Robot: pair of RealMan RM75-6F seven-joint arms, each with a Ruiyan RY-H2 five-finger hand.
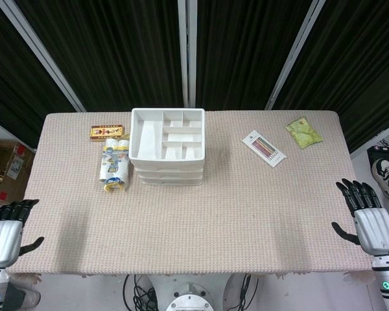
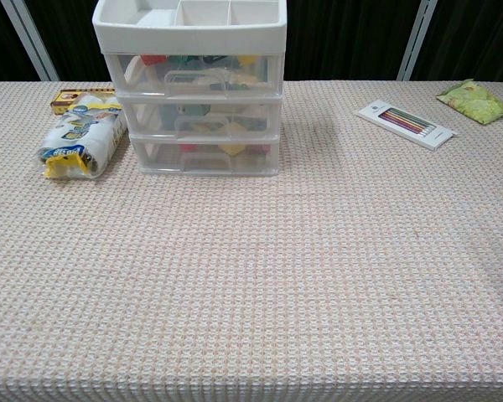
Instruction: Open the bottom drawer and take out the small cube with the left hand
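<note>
A white plastic drawer unit stands at the back middle of the table, with three clear drawers, all pushed in. The bottom drawer shows coloured pieces through its front; I cannot tell which is the small cube. My left hand hovers off the table's near left corner, fingers apart and holding nothing. My right hand is off the near right edge, also open and holding nothing. Neither hand shows in the chest view.
A plastic-wrapped pack lies just left of the drawers, with a small orange box behind it. A flat pencil case and a green pouch lie at the back right.
</note>
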